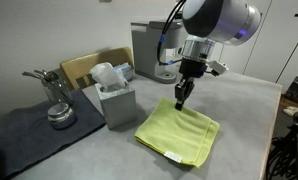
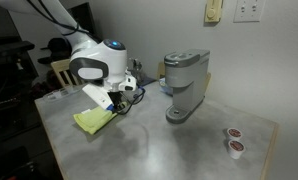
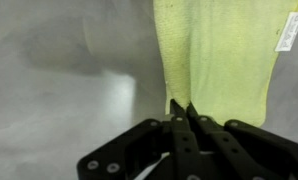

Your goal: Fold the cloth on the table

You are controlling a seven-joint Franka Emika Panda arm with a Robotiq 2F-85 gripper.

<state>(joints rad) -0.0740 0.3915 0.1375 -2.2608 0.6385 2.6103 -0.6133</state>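
The lime cloth (image 1: 181, 137) lies on the light-grey table (image 1: 244, 110), with its white tag (image 1: 172, 157) at the near edge. It also shows in an exterior view (image 2: 92, 121). My gripper (image 1: 181, 99) stands upright over the cloth's far corner, which is raised a little. In the wrist view the cloth (image 3: 229, 60) hangs ahead with its tag (image 3: 289, 30) at top right. The two fingers (image 3: 181, 108) are pressed together, with the cloth's edge pinched between the tips. In an exterior view the gripper (image 2: 117, 104) is at the cloth's edge.
A grey tissue box (image 1: 116, 97) stands just beside the cloth. A dark grey mat (image 1: 24, 128) holds a metal piece (image 1: 59, 113). A coffee machine (image 2: 184, 85) stands on the table, with two pods (image 2: 233, 140) near the table edge. A wooden chair (image 1: 87, 64) is behind.
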